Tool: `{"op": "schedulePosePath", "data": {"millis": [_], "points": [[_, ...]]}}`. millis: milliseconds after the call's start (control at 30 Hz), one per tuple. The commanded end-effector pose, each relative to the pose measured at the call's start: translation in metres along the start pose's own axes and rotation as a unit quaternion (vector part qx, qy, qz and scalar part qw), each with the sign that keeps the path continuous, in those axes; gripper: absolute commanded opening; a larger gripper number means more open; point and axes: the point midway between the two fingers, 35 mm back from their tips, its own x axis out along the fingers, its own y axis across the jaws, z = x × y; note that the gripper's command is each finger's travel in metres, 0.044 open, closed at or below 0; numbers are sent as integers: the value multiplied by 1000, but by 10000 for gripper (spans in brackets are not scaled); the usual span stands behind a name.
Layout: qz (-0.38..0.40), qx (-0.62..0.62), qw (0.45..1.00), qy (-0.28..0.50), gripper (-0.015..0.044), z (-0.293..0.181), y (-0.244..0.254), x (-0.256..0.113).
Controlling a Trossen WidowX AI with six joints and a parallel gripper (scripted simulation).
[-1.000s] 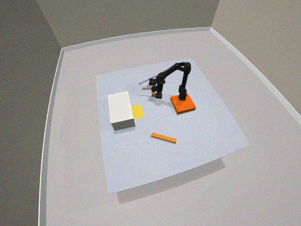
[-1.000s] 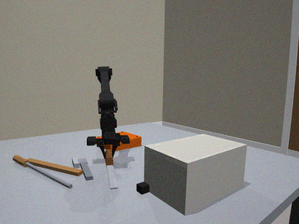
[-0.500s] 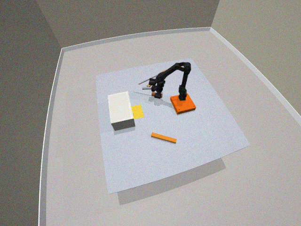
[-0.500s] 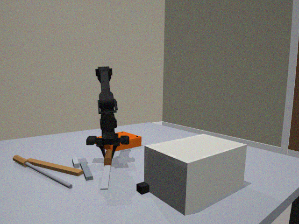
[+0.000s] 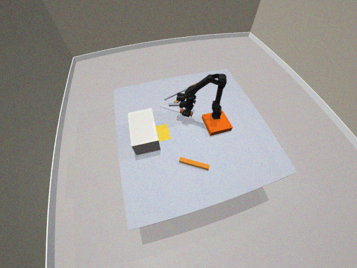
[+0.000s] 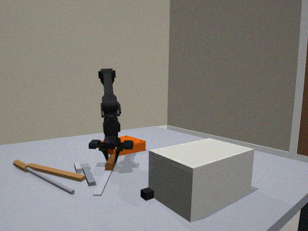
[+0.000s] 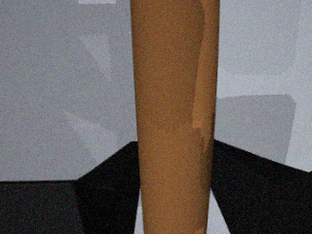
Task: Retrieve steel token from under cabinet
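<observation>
My gripper (image 5: 186, 111) (image 6: 111, 160) (image 7: 171, 148) points down, shut on the round wooden handle (image 6: 109, 166) (image 7: 168, 73) of a tool with a thin, flat pale blade (image 5: 170, 109) (image 6: 103, 182). The blade points out from the arm, to the side of the cabinet's front rather than at it. The white cabinet (image 5: 141, 127) (image 6: 201, 154) stands apart from the tool. The yellow marked area (image 5: 164, 132) lies against the cabinet's front and nothing shows on it. The token and the vent slots are not visible in any view.
Beside the held tool lie a grey rod (image 6: 52, 181) with a wooden handle, another wooden handle (image 6: 57, 172) and a grey angled metal piece (image 6: 89, 175). A black cube (image 6: 147, 194) is by the cabinet. An orange bar (image 5: 193, 163) lies apart. The arm's orange base (image 5: 216, 124) is behind.
</observation>
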Motion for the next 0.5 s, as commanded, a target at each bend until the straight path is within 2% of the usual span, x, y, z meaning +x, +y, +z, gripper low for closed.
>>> {"op": "schedulePosePath", "data": {"millis": [0,467], "points": [[0,12,1000,-1,0,1,2,0],[0,20,1000,-1,0,0,16,0]]}}
